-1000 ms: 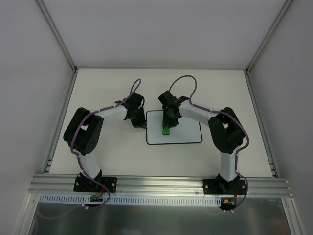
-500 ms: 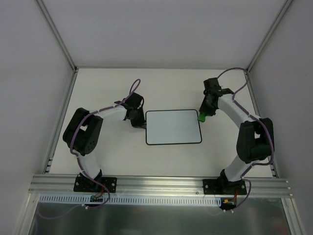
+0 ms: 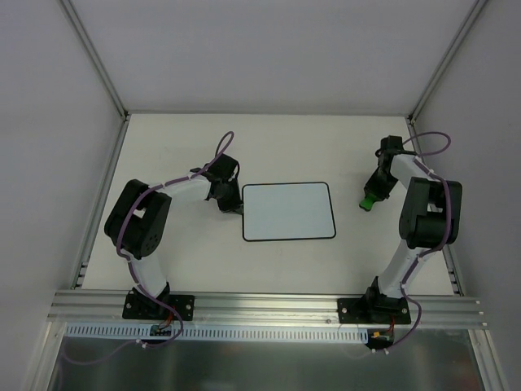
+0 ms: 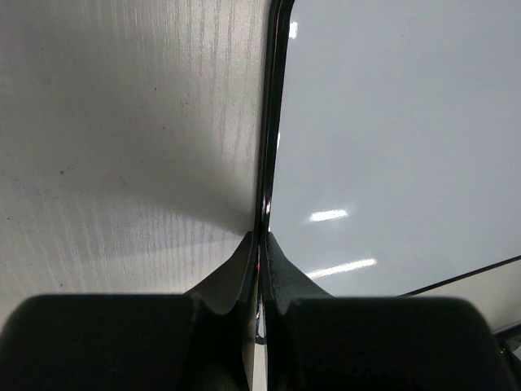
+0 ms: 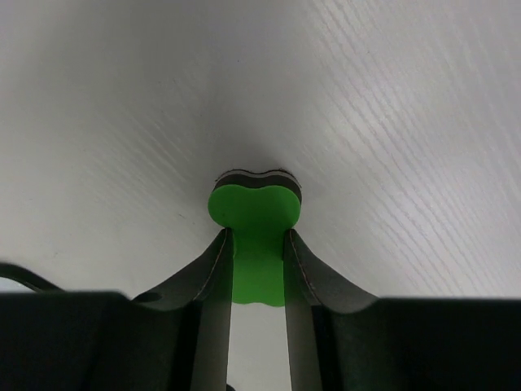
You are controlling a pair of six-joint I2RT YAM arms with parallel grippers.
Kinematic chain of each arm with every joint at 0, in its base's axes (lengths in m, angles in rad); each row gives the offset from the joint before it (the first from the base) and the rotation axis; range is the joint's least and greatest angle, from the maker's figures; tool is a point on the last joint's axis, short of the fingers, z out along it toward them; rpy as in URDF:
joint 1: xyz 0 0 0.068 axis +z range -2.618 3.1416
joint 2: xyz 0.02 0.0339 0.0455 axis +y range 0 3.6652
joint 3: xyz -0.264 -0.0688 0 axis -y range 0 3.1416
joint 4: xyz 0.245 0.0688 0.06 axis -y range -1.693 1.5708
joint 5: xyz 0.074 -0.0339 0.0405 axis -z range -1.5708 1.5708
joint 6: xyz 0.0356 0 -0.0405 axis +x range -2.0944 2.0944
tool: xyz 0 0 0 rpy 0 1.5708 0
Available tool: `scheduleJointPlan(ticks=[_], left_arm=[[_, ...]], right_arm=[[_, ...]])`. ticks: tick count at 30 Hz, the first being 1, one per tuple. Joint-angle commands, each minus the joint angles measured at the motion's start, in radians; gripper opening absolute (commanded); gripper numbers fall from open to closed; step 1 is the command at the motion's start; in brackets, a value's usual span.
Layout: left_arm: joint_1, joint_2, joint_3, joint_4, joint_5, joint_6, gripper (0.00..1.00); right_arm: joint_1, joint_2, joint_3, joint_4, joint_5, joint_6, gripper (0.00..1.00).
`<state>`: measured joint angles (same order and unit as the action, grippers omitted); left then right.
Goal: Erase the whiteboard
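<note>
The whiteboard (image 3: 288,211) lies flat in the middle of the table, its white face blank inside a thin black border. My left gripper (image 3: 236,205) is shut on the board's left edge; the left wrist view shows the black border (image 4: 269,147) pinched between the closed jaws (image 4: 260,240). My right gripper (image 3: 371,195) is off the board, to its right, shut on the green eraser (image 3: 368,201). In the right wrist view the eraser (image 5: 254,213) sits between the fingers with its dark felt face close to or on the table.
The pale table (image 3: 187,261) is enclosed by grey walls and aluminium posts (image 3: 98,65). A metal rail (image 3: 269,305) runs along the near edge with both arm bases on it. The right arm is folded close to the right wall.
My right gripper has carried the green eraser from the board's left part across and off its right edge, out to the right side of the table. The left gripper has stayed on the board's edge.
</note>
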<state>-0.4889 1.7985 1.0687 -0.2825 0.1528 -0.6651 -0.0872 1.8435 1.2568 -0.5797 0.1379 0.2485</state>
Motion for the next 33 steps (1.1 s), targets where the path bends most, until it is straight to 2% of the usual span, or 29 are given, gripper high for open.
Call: scheduleJointPlan(ticks=[1, 4, 7, 8, 11, 16, 18, 19, 21, 22, 25, 29, 33], left_arm=[[0.015, -0.025, -0.015, -0.061, -0.05, 0.021, 0.0], [0.015, -0.034, -0.013, -0.061, -0.058, 0.024, 0.0], [0.015, -0.047, -0.009, -0.061, -0.059, 0.028, 0.05], [0.015, -0.05, -0.007, -0.061, -0.062, 0.03, 0.09], [0.015, -0.064, 0.0, -0.063, -0.061, 0.03, 0.16], [0.015, -0.106, 0.023, -0.072, -0.056, 0.038, 0.35], [0.015, -0.143, 0.037, -0.081, -0.059, 0.05, 0.44], [0.015, -0.157, 0.056, -0.096, -0.071, 0.062, 0.54], [0.016, -0.21, 0.077, -0.119, -0.093, 0.081, 0.67], [0.015, -0.231, 0.1, -0.13, -0.119, 0.103, 0.79], [0.018, -0.326, 0.146, -0.178, -0.171, 0.159, 0.97], [0.018, -0.48, 0.191, -0.227, -0.289, 0.266, 0.99], [0.019, -0.707, 0.215, -0.245, -0.442, 0.367, 0.99]], right_arm=[[-0.006, 0.011, 0.036, 0.015, -0.009, -0.014, 0.17], [-0.006, 0.007, 0.029, 0.017, -0.009, -0.011, 0.3], [-0.006, -0.023, 0.018, 0.02, -0.006, -0.012, 0.44], [-0.006, -0.03, 0.013, 0.02, 0.003, -0.012, 0.55], [-0.008, -0.079, -0.005, 0.021, 0.014, -0.017, 0.8], [-0.006, -0.255, -0.046, 0.009, 0.04, -0.044, 0.99], [-0.006, -0.323, -0.046, -0.008, 0.048, -0.07, 0.99], [-0.006, -0.361, -0.046, -0.025, 0.054, -0.086, 0.99], [-0.008, -0.475, -0.043, -0.035, 0.058, -0.129, 0.99], [-0.008, -0.516, -0.04, -0.042, 0.057, -0.144, 0.99], [-0.006, -0.676, -0.011, -0.045, 0.057, -0.207, 0.99], [-0.008, -0.857, 0.038, -0.045, 0.054, -0.285, 0.99], [-0.006, -1.006, 0.081, -0.042, 0.011, -0.344, 0.99]])
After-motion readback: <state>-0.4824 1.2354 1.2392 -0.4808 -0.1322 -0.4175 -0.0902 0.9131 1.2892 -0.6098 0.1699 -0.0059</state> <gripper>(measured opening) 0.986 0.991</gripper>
